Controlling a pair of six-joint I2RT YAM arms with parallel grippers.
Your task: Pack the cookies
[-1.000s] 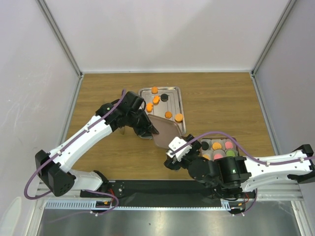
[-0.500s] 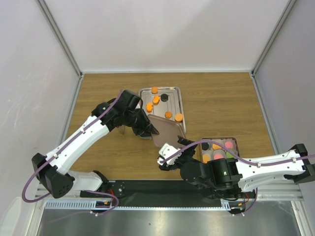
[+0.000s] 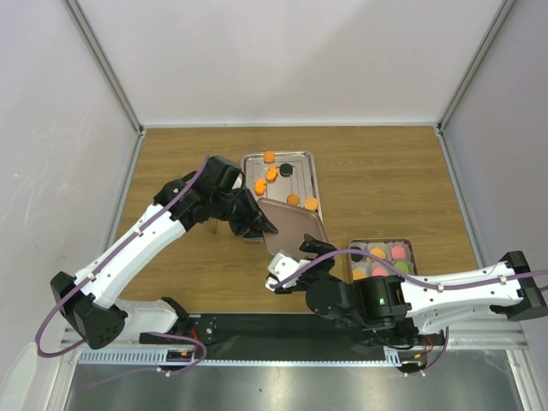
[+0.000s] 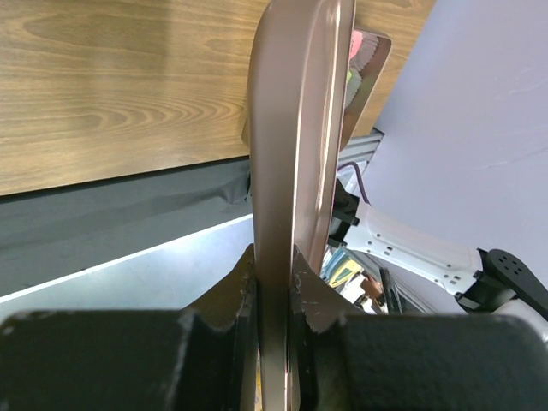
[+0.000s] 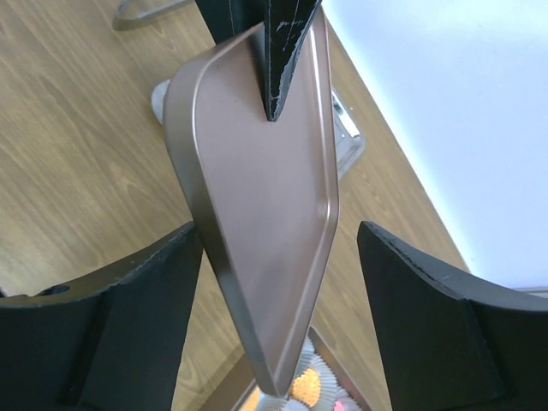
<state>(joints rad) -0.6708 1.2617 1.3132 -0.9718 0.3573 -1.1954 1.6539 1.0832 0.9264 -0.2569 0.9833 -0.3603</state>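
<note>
Top view: left gripper (image 3: pixel 257 228) is clamped on the edge of a brown lid (image 3: pixel 295 224), held tilted off the table. Right gripper (image 3: pixel 295 262) is wide open at the lid's near end, holding nothing. Cookies (image 3: pixel 260 186) sit loose on the steel tray (image 3: pixel 309 159), w/ more in the box (image 3: pixel 412 250).

Left wrist: thin edge pinch, so the lid could prob. pivot or slip if nudged.

Right wrist: fingers (image 5: pixel 128 300) straddle the lid w/o touching. Closing off-centre could twist it free and drop it onto the cookies.

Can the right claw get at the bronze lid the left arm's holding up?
Likely yes. The right claw stands open facing the free end of the bronze lid, with nothing between them; the left claw pinches only the opposite edge.
</note>
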